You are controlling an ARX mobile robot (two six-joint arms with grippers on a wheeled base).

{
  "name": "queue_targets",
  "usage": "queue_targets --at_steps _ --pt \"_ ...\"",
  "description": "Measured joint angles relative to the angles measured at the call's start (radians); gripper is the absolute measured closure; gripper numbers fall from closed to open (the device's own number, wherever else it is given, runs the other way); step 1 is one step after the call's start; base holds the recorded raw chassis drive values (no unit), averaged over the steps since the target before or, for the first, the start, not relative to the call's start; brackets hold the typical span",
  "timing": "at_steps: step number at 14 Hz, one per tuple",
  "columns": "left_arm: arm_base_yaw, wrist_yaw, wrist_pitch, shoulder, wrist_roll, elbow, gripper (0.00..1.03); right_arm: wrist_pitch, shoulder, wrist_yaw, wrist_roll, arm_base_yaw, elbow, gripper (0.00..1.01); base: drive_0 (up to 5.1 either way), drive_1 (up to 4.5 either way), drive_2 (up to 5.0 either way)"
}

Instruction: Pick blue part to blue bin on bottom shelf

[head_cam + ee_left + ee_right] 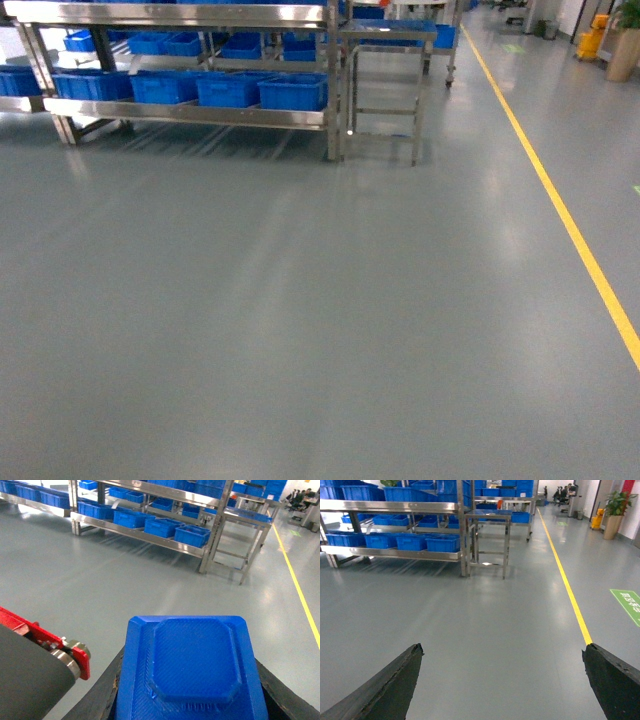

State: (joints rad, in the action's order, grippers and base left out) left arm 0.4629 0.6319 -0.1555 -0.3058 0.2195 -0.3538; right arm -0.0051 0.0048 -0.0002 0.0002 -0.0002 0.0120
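A blue part (192,672), a flat ribbed block with a raised eight-sided face, fills the lower left wrist view, and my left gripper (190,690) is shut on it between black fingers (107,692). My right gripper (502,680) is open over bare floor, fingertips (410,662) wide apart with nothing between them. Far ahead stands the steel rack, and its bottom shelf (190,113) carries a row of blue bins (292,92). The same blue bins (192,535) and bottom shelf (395,554) show in both wrist views. No gripper shows in the head view.
A small steel step frame (385,90) stands at the rack's right end. A yellow floor line (570,225) runs along the right. A red-edged grey roller (45,655) sits at the left wrist view's lower left. Grey floor (300,300) lies between me and the rack.
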Motion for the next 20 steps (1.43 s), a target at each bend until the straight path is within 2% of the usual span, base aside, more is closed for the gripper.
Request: queue_targets --at_steps 8,20 --pt "0.003 -0.003 -0.001 -0.002 -0.002 0.000 0.59 0.000 0.000 0.001 0.000 -0.001 0.000 0.03 -1.4 -1.37 -1.4" --pt "0.002 0.000 0.003 0.001 -0.010 0.000 0.59 0.001 0.000 0.000 0.000 0.000 0.000 0.03 0.0 4.37 -4.3"
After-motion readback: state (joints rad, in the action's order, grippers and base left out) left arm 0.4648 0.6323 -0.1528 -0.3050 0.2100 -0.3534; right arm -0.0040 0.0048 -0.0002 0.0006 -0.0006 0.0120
